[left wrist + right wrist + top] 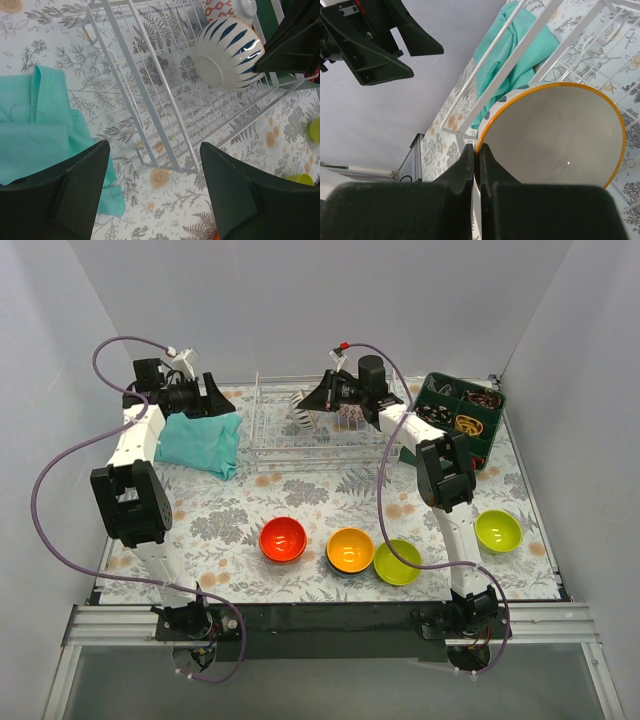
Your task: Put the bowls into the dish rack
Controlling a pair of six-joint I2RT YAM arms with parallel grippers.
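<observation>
My right gripper (320,398) is shut on the rim of the blue-patterned bowl (304,410) and holds it tilted on its side over the white wire dish rack (275,440). In the right wrist view the fingers (470,165) pinch the orange-edged rim of that bowl (560,135). In the left wrist view the bowl (227,55) shows its base, within the rack (150,65). My left gripper (215,400) is open and empty, left of the rack; it shows in its own view (154,145). The red-orange bowl (283,539), the orange-yellow bowl (350,549) and two lime-green bowls (397,562) (498,531) sit near the front.
A teal cloth (203,443) lies left of the rack, under my left gripper. A dark green compartment tray (460,418) of small items stands at the back right. A white rounded edge (245,6) shows in the rack's far end, too cropped to name.
</observation>
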